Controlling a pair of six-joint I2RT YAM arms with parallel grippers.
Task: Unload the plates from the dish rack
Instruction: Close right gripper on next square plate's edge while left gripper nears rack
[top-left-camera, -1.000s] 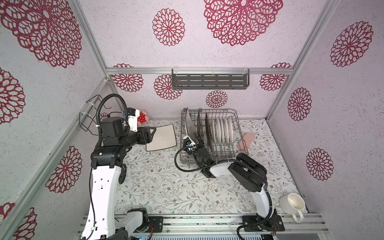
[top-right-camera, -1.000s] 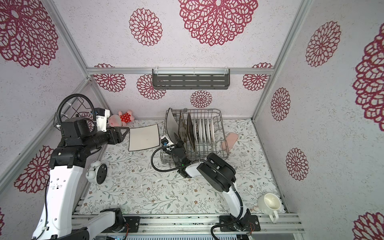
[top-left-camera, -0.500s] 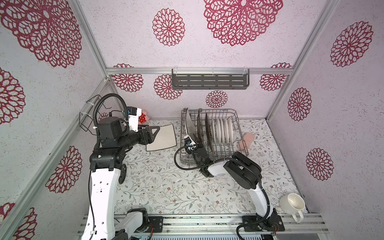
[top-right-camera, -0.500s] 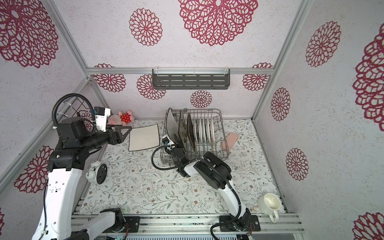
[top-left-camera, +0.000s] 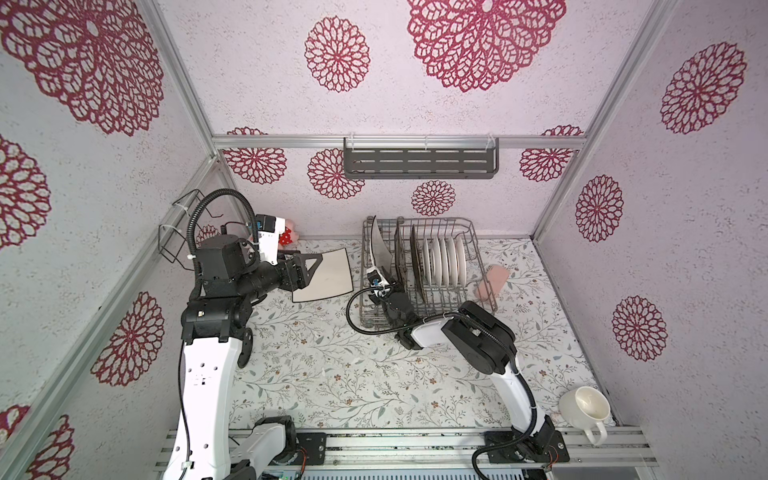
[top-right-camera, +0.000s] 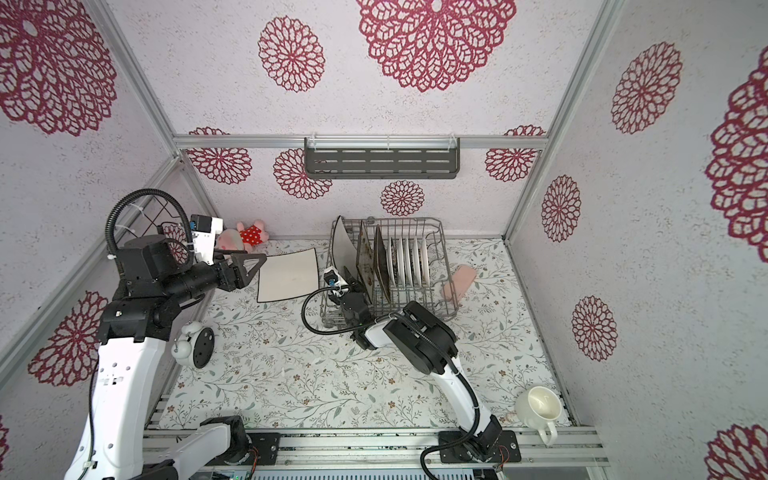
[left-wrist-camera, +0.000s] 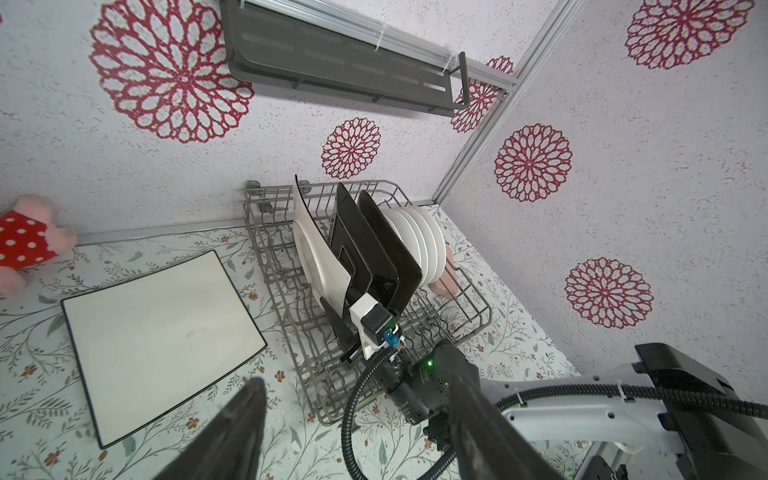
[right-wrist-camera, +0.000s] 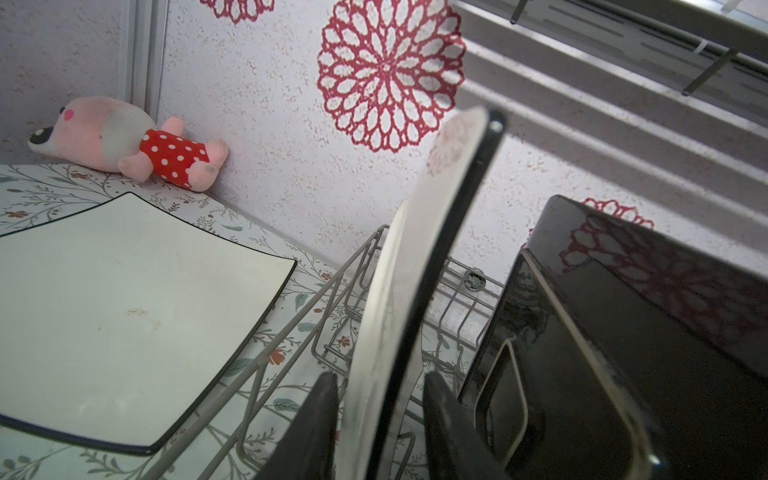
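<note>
One white square plate (top-left-camera: 322, 276) (left-wrist-camera: 162, 340) with a dark rim lies flat on the table, left of the dish rack (top-left-camera: 478, 266) (left-wrist-camera: 469, 307). My left gripper (top-left-camera: 311, 269) (left-wrist-camera: 356, 378) hovers open in front of it, holding nothing. In the rack stand another white square plate (top-left-camera: 380, 249) (right-wrist-camera: 415, 270), two dark brown plates (top-left-camera: 402, 257) (right-wrist-camera: 644, 311) and several round white plates (top-left-camera: 444, 259). My right gripper (top-left-camera: 385, 277) (right-wrist-camera: 380, 376) reaches into the rack's left end. Its fingers press close on both faces of the standing white plate's lower edge.
A pink plush toy (top-left-camera: 289, 237) lies against the back wall, and a pink sponge (top-left-camera: 492, 282) sits right of the rack. A white mug (top-left-camera: 584, 405) stands front right, an alarm clock (top-right-camera: 195, 347) by the left arm. A slotted shelf (top-left-camera: 419, 162) hangs above.
My right gripper's jaws have closed in on the standing white plate. My left gripper has lifted slightly in front of the flat plate and opened a little wider.
</note>
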